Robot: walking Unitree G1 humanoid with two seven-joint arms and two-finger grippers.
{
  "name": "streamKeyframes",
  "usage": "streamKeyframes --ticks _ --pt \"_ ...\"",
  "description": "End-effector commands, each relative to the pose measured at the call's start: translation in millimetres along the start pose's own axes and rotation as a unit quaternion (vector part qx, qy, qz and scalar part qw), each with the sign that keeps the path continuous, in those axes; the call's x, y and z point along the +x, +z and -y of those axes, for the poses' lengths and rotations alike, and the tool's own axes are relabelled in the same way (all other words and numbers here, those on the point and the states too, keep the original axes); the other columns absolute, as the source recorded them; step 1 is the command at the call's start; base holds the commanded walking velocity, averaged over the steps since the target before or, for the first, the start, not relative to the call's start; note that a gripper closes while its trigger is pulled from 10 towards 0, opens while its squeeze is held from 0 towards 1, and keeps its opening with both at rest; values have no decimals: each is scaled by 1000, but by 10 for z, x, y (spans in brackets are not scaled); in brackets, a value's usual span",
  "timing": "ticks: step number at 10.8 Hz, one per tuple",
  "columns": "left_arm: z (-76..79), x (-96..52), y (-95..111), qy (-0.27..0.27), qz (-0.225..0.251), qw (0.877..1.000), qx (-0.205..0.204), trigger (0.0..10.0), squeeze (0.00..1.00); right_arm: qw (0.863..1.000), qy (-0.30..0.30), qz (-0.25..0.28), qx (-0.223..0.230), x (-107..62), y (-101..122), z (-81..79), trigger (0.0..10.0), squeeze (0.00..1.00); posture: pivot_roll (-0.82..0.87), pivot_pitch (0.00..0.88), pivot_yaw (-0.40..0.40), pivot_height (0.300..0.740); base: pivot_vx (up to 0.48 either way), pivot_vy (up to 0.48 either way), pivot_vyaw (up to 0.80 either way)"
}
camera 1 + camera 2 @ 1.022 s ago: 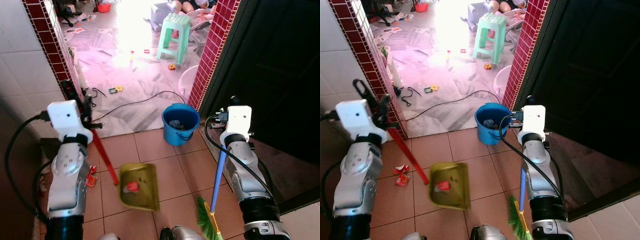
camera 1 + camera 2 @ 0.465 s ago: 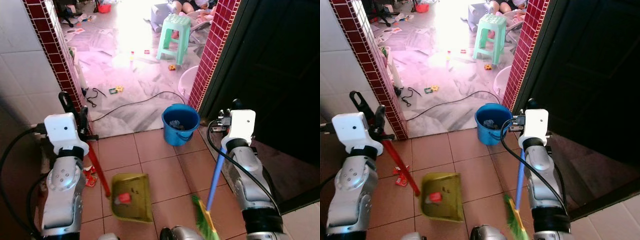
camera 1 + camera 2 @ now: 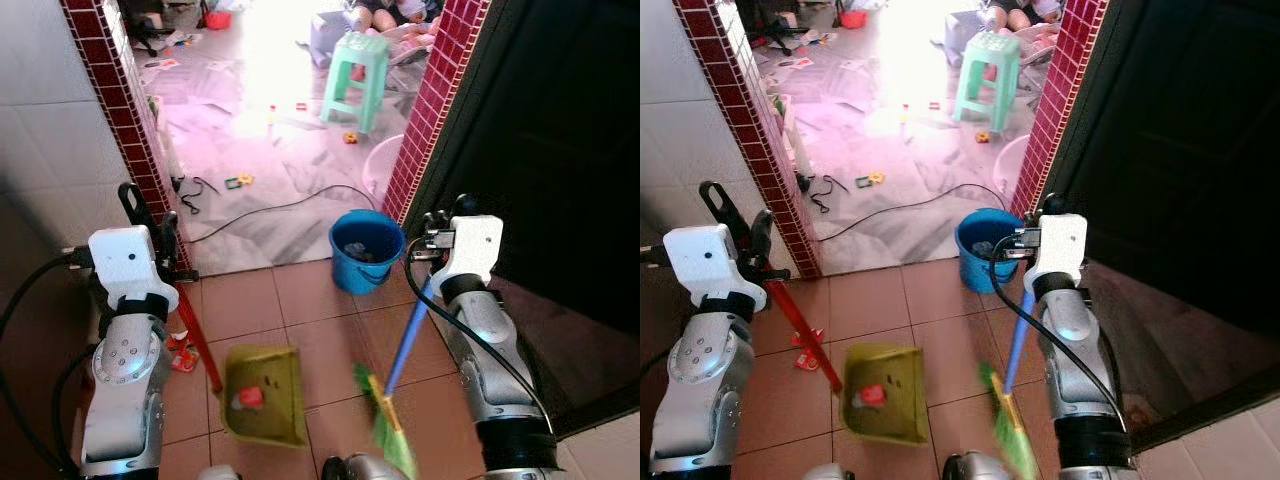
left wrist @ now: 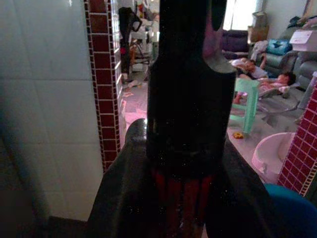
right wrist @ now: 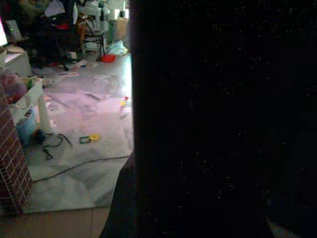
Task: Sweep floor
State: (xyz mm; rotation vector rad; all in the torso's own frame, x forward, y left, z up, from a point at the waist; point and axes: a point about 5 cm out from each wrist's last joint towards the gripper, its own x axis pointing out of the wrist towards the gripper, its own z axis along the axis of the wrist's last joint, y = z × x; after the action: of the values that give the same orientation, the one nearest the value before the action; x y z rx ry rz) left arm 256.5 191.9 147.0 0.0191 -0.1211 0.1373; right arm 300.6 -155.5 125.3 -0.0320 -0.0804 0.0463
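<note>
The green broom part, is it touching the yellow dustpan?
Apart. In the left eye view, bare tile shows between the broom's green bristles and the yellow dustpan.

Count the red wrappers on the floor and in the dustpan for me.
3 that I can see: one red wrapper lying in the yellow dustpan, two on the tiles left of the dustpan's red handle. More may be hidden behind the left arm.
</note>
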Motion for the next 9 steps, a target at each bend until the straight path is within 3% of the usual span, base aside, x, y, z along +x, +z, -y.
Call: streamKeyframes --ticks 1,6,9 --pt "35 37 174 -10 39 999 -4 10000 0 1000 -3 27 -8 -5 116 50 10000 0 -11 0 -35 740 0 -360 0" --pt "39 45 167 -10 36 999 -7 10000 0 1000 1 28 -12 18 121 46 10000 0 -10 0 -40 740 0 -359 0" --pt "33 48 169 0 38 999 -15 10000 0 1000 2 25 -13 4 106 47 10000 0 -13 0 -41 740 0 0 0"
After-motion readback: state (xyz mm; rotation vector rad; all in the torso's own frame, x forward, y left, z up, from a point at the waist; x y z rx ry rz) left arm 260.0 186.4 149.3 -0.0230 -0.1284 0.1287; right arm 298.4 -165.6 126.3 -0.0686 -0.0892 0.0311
